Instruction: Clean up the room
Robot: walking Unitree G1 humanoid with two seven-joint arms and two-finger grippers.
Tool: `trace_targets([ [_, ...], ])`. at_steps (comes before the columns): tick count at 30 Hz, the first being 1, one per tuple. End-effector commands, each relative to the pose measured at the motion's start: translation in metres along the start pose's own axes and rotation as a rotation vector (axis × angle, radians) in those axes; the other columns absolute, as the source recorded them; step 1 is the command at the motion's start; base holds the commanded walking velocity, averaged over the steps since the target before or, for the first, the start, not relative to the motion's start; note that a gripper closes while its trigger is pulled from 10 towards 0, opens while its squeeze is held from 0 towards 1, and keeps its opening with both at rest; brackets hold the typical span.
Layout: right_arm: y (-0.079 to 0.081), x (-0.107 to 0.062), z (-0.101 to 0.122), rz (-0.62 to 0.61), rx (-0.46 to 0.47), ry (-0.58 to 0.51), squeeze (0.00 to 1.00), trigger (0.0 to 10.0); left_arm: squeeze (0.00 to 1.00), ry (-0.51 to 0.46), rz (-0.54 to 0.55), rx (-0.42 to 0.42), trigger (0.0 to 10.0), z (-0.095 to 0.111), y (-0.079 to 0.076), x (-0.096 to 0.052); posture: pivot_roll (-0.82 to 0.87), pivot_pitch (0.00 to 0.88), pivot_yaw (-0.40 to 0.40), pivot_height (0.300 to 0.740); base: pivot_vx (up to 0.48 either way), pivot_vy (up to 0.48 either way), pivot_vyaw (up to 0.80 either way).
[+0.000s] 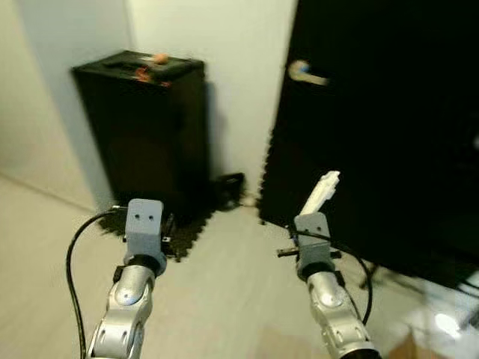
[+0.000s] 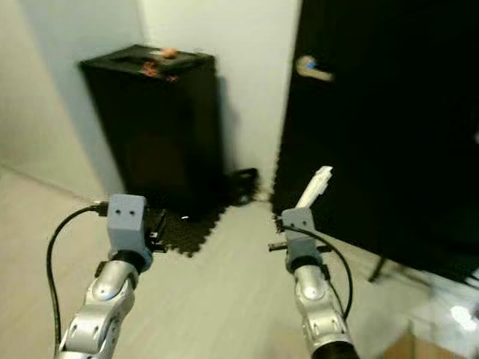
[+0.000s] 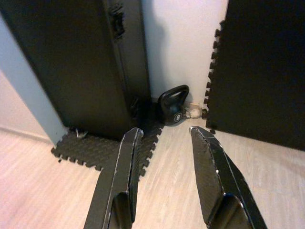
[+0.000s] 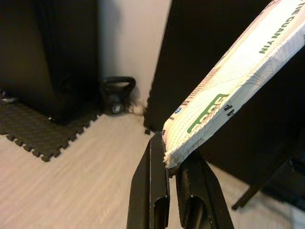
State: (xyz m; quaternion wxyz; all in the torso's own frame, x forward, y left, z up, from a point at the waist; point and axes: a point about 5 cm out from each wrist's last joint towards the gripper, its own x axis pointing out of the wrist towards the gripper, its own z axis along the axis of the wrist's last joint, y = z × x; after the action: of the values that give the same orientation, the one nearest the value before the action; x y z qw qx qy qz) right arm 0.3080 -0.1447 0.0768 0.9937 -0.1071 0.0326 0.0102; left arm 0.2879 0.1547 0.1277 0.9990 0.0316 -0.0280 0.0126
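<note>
Cleanup looking partly under way, by my judgement. Right gripper (image 4: 174, 164) pinching white printed packet (image 4: 228, 81), carrying it raised above floor; drop-off still pending. Left gripper (image 3: 164, 143) hanging spread, holding nothing. Farther off, kettlebell (image 3: 172, 105) sitting by wall beside black cabinet (image 1: 146, 127), small orange item (image 1: 159, 57) lying on top.

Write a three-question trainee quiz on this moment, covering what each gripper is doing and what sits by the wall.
1. True or false: the right gripper is shut on a white packet with green print.
2. Which object stands on the floor in the corner between the black cabinet and the dark door? A) kettlebell B) bucket C) shoe
3. Fill in: the left gripper is ____ and holds nothing.

Key: 1 true; 2 A, the kettlebell; 3 open.
</note>
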Motion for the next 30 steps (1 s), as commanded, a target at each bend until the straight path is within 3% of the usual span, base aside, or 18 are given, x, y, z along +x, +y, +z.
trace_targets([
  [1,0.0008,-0.0009,-0.0022,0.002,-0.008,0.009,0.00,10.0,0.00,0.013,0.007,0.019,10.0,-0.0047,0.0010,-0.0008,-0.02,0.072,0.023,0.740,0.000,0.000,-0.80],
  [4,0.0003,-0.0013,-0.0026,0.001,-0.012,0.010,0.00,10.0,0.00,0.020,-0.004,0.009,10.0,-0.0056,-0.0004,-0.0013,-0.02,0.072,0.023,0.740,0.000,0.000,-0.80],
  [8,-0.0017,-0.0016,-0.0047,-0.004,-0.020,0.019,0.00,10.0,0.00,0.036,-0.034,-0.064,10.0,-0.0039,-0.0034,-0.0020,-0.02,0.075,0.023,0.740,0.000,0.000,-0.80],
  [18,0.0012,-0.0008,-0.0046,0.002,-0.021,0.022,0.00,10.0,0.00,0.039,-0.036,-0.097,10.0,-0.0020,-0.0032,-0.0017,-0.02,0.075,0.020,0.740,0.000,0.000,-0.80],
  [22,0.0011,-0.0007,-0.0046,0.002,-0.022,0.022,0.00,10.0,0.00,0.038,-0.041,-0.152,10.0,-0.0004,-0.0040,-0.0017,-0.02,0.075,0.021,0.740,0.000,0.000,-0.80],
  [30,-0.0003,-0.0013,-0.0056,-0.003,-0.022,0.025,0.00,10.0,0.00,0.064,-0.047,-0.161,10.0,-0.0022,-0.0030,-0.0005,-0.02,0.078,0.024,0.740,0.000,0.000,-0.80],
])
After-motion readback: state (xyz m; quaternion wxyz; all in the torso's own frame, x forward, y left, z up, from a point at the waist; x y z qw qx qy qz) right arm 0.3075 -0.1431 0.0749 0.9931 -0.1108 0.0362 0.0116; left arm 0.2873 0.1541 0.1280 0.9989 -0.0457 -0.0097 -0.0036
